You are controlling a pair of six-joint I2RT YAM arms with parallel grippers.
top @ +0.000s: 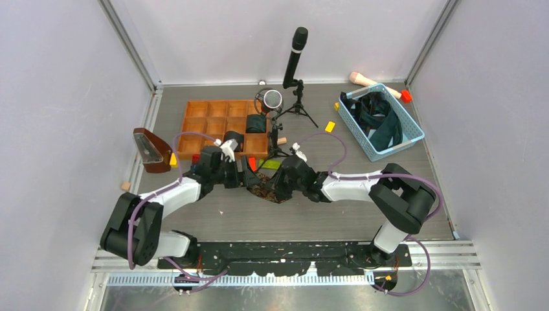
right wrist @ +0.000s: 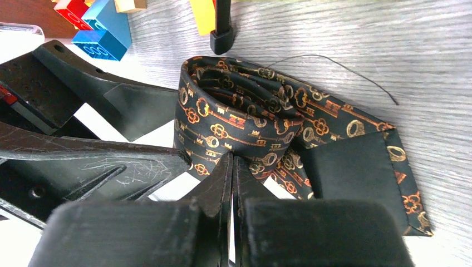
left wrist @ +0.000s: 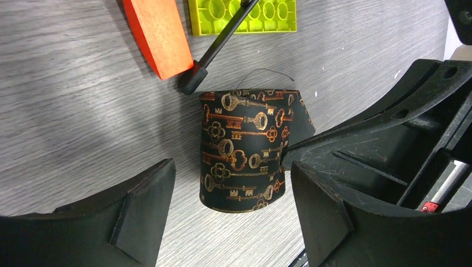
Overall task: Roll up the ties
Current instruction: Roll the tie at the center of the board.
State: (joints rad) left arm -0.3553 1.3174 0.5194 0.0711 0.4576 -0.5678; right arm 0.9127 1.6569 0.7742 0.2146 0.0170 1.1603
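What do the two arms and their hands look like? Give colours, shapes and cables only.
The left arm and right arm match: white shells on the long links, bulky black joints, and a thin purple cable looping along each. The left hand and right hand are matte black, with broad wedge-shaped fingers, scuffed and scratched.
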